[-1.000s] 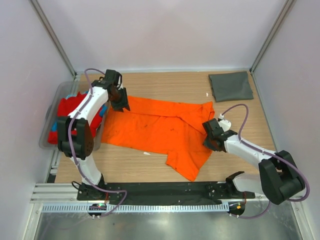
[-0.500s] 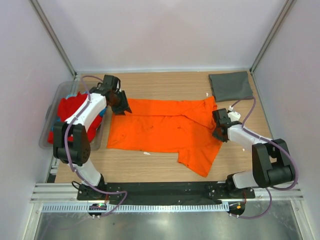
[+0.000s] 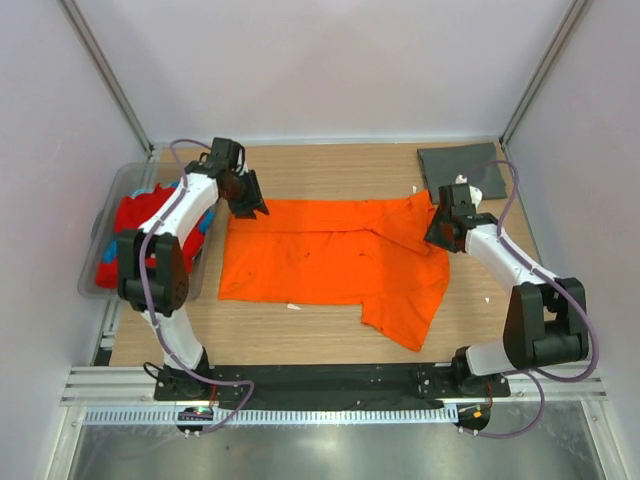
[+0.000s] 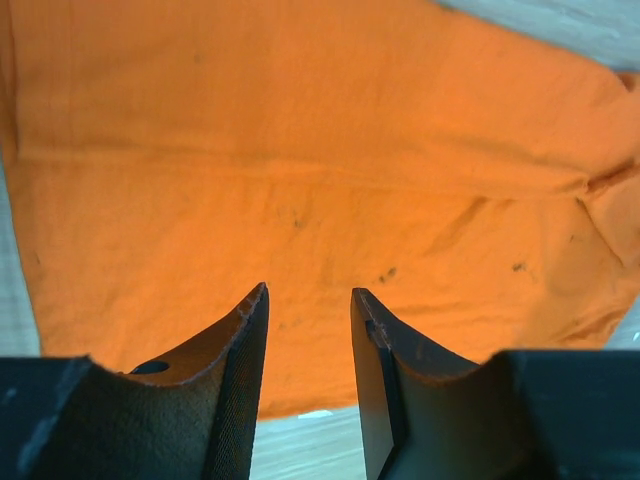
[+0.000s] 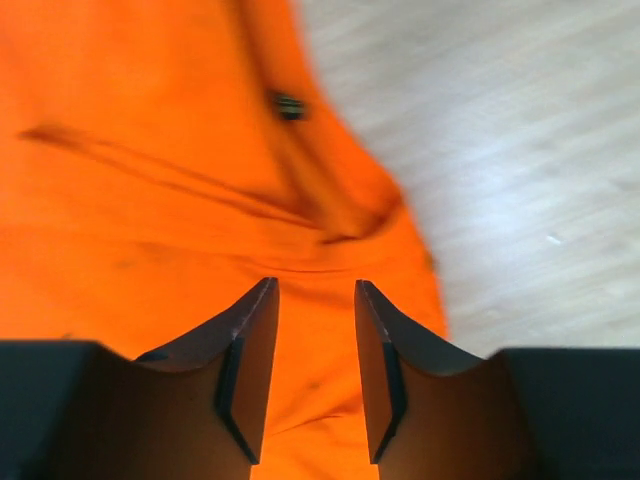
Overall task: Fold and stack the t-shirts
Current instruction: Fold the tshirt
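red t-shirt partly behind left arm, orange t-shirt blurred and cropped in right wrist view

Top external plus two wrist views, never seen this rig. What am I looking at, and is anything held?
Two robot arms are bolted at the near edge of the table. The top external view looks down from behind them; each wrist view looks along that arm's own two fingers. An orange t-shirt lies spread mid-table, a folded dark grey shirt sits at the far right corner, and a clear tub on the left holds red cloth. The left gripper and right gripper are at the orange shirt's far corners. Both wrist views show a gap between the fingers, so nothing looks held.
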You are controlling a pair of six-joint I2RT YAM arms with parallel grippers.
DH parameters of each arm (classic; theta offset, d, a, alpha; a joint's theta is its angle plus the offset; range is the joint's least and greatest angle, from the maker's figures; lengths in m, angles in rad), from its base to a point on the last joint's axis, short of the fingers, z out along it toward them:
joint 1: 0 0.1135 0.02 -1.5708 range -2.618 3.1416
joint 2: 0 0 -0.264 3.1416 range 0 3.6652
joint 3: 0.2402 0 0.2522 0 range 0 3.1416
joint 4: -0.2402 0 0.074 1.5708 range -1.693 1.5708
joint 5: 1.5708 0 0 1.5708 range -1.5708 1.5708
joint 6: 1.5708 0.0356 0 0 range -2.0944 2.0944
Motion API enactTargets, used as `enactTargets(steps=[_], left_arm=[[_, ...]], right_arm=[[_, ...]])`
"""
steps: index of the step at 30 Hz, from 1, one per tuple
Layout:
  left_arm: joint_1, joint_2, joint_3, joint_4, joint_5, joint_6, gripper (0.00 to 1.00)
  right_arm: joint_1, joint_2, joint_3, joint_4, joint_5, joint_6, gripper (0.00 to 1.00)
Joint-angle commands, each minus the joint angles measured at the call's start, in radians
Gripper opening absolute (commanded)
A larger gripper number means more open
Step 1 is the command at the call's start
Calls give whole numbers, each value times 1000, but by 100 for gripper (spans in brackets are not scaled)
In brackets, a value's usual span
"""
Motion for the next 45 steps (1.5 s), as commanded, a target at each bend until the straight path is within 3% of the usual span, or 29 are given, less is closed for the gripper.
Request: enactTargets(steps=[1,6,12,19,45], left_arm=[[18,109,124,-48,-36,50,40],[79,241,263,-112,7,59,38],[91,234,250,-92,30,78,40],[90,234,225,-62,85,63,39],[90,191,193,-48,116,67,38]], right_arm=[[5,11,49,130,-316,-187,45],[22,217,208,184,-554,-345,52],[40,375,353,199,-645,-507,60],[40,513,482,110,-691,-645,63],[95,549,514,60,-706,-689,63]])
